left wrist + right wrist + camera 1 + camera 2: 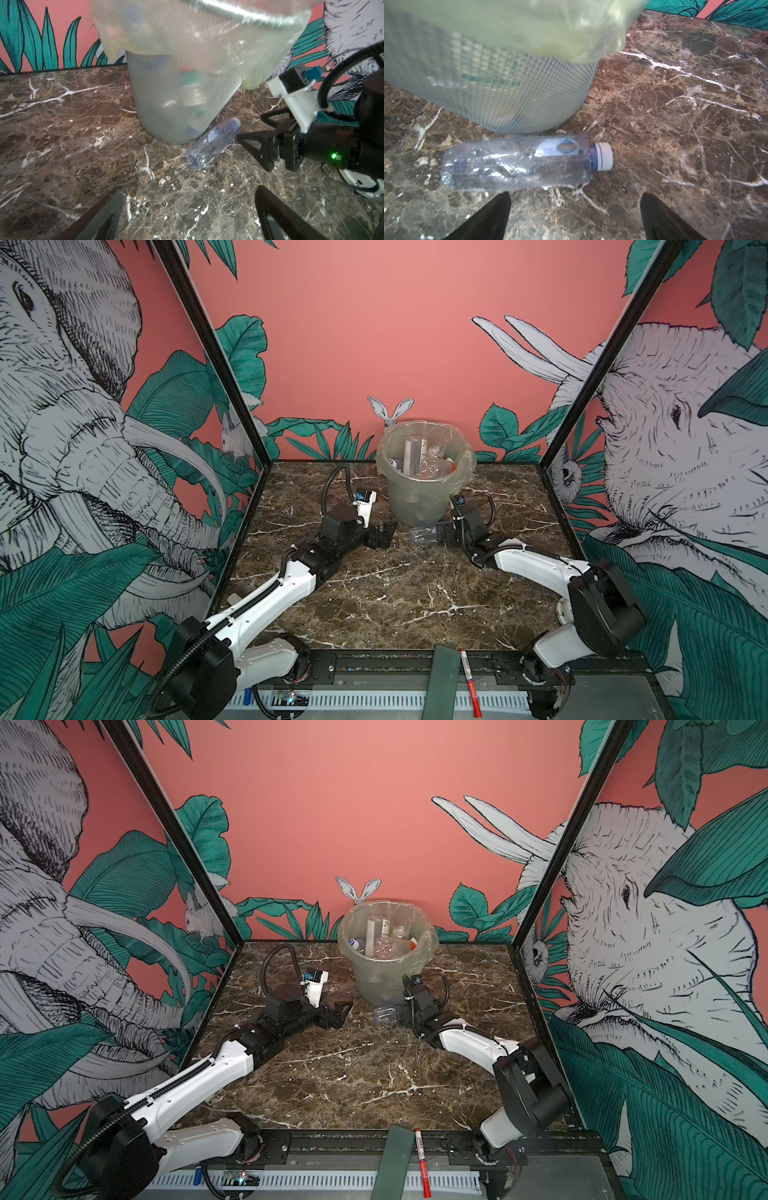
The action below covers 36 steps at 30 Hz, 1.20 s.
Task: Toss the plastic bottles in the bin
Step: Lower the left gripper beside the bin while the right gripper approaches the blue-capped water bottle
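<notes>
The bin (415, 497) (382, 977), grey-green and lined with a clear bag, stands at the back middle of the marble table. Several plastic bottles (434, 466) (390, 946) lie inside it. One clear bottle with a white cap (422, 535) (384, 1016) (212, 145) (517, 162) lies on its side at the bin's foot (508, 93). My right gripper (441, 533) (576, 194) is open just short of this bottle, on its right. My left gripper (388, 533) (190, 190) is open and empty, left of the bottle and apart from it.
A red-and-white marker pen (469, 682) (422, 1162) and a dark green strip (444, 680) lie on the front rail. Printed walls close the table at the back and on both sides. In the left wrist view the right gripper (250, 126) shows beside the bottle's cap.
</notes>
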{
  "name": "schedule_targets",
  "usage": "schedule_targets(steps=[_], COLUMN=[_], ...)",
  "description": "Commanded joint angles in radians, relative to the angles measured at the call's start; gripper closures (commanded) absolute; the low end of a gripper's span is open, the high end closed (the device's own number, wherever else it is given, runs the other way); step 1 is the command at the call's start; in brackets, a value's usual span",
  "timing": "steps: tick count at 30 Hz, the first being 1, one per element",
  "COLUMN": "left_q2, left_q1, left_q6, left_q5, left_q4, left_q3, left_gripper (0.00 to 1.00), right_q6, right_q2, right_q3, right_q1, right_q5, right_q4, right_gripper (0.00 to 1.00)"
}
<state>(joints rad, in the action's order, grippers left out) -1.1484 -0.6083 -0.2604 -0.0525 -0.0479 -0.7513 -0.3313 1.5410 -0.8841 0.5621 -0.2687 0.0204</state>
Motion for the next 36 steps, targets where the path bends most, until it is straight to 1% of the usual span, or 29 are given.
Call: schedule_targets(steps=[1,5,9,15,20,25,26,27,29,33,36], left_q2=[-0.016,-0.083,-0.116,-0.097,-0.093,-0.094,-0.095,-0.101,-0.106,-0.116,-0.113], left_q1=[-0.001,-0.001,0.006,0.014,0.028,0.033,0.034,0.035,0.036,0.038,0.039], left_q6=[0.032,0.021,-0.003,-0.017,-0.030,-0.038,-0.040,-0.042,-0.046,-0.050,-0.048], left_q5=[0.075,0.059,0.042,0.026,0.015,0.009,0.005,0.003,-0.004,-0.010,-0.013], left_q4=[-0.106,-0.171,-0.189,-0.182,-0.177,-0.176,-0.176,-0.178,-0.180,-0.180,-0.176], left_q3=[0.077,0.116,0.114,0.130,0.135,0.134,0.135,0.133,0.132,0.131,0.131], left_gripper=[0.01,0.00,0.00,0.00,0.00,0.00,0.00,0.00,0.00,0.00,0.00], right_q6=[-0.027,-0.040,-0.042,-0.044,-0.067,-0.101,-0.111,-0.123,-0.145,-0.169,-0.125], right_q2=[0.044,0.140,0.219,0.239,0.183,0.072,0.068,0.019,-0.002,-0.029,-0.110], right_q3=[-0.032,-0.076,-0.148,-0.130,-0.030,0.094,0.116,0.135,0.153,0.146,0.141], right_q1=[-0.036,-0.071,-0.081,-0.082,-0.081,-0.077,-0.074,-0.072,-0.064,-0.013,0.036], right_q5=[0.065,0.144,0.169,0.193,0.283,0.337,0.348,0.363,0.388,0.384,0.345], right_q4=[-0.074,-0.127,-0.093,-0.103,-0.129,-0.146,-0.147,-0.150,-0.139,-0.046,0.016], right_gripper=[0.01,0.01,0.01,0.01,0.01,0.01,0.01,0.01,0.01,0.01,0.01])
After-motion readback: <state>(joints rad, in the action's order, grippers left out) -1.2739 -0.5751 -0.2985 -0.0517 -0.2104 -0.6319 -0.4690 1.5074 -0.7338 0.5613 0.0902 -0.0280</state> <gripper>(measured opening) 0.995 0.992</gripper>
